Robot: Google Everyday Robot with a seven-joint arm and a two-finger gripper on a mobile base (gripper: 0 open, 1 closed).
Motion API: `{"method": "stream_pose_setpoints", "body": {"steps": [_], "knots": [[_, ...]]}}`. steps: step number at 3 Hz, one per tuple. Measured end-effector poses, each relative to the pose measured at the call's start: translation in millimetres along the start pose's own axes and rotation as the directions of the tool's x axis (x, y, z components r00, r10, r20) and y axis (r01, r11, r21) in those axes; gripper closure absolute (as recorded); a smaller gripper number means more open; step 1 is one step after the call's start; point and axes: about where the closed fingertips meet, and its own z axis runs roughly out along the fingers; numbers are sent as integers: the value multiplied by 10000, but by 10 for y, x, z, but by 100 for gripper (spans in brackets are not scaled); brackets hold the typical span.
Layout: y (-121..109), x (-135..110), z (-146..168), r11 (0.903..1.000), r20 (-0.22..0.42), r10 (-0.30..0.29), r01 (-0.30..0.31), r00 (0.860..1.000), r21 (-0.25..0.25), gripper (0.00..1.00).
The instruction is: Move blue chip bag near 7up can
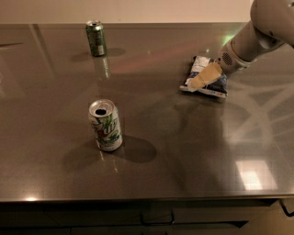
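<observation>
Nearest stands the 7up can (pixel 105 125), upright with its top opened; what it holds cannot be told, and its red-and-green logo faces forward. It rests on a dark, glossy countertop (pixel 183 151) that mirrors ceiling lights. Farther back and well to the right lies the blue chip bag (pixel 217 85), flat, its label unreadable. The gripper (pixel 197 84) sits over the bag's front; whether it is open or closed cannot be told. Farthest, a dark-green can (pixel 95 37) stands before a pale wall (pixel 138 10).

A dark grey, glossy worktop (pixel 183 151) fills the scene, with a pale wall (pixel 138 10) along its far edge. A bright square of light (pixel 250 174) reflects near right. Dark cabinet fronts (pixel 138 220) run below. The pincer (pixel 198 82) hangs far right.
</observation>
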Motion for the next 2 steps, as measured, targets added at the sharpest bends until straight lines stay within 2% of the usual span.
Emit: {"method": "stream_pose_setpoints", "body": {"steps": [1,2], "knots": [[13,-23,95,9999,-219,85,-87,9997,-79,16],[41,-56,91,10000,-402,-4,0,9992,-92,41]]}}
